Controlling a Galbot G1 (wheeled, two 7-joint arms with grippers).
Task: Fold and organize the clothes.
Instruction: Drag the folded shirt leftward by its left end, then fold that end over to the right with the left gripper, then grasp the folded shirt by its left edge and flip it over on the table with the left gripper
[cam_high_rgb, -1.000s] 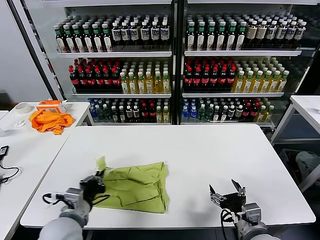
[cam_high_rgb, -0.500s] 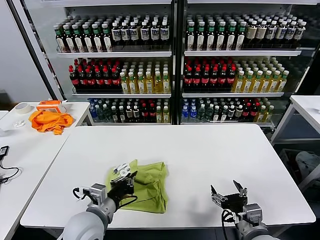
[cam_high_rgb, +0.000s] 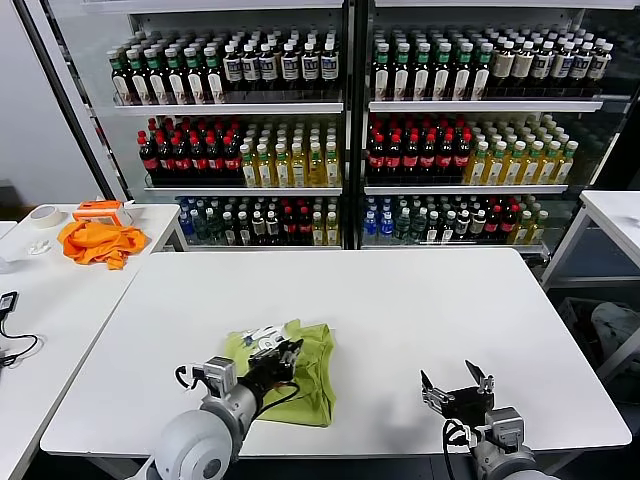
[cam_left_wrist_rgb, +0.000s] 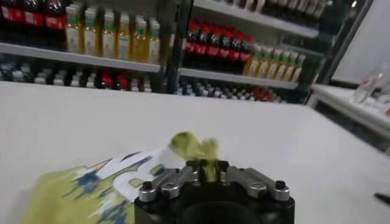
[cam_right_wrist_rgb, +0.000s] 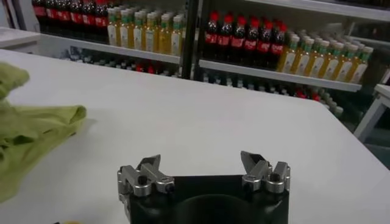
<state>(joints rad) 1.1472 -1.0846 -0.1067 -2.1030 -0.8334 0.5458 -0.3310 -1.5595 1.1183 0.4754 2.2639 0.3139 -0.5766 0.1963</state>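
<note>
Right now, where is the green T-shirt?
The lime-green T-shirt lies bunched on the white table's near-left part, pinched by the left gripper.

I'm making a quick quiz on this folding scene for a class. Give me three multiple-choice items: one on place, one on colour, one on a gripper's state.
1. Where does the orange cloth lie?
A) side table at the robot's left
B) main table
C) a shelf

2. What colour is the T-shirt?
A) blue
B) lime green
C) white

3. How is the left gripper?
A) open, off the table
B) open over bare table
C) shut on the T-shirt

Answers: 1 A, it sits on the side table. 2 B, plainly green. 3 C, fabric pokes out between its fingers; the right gripper waits open.
</note>
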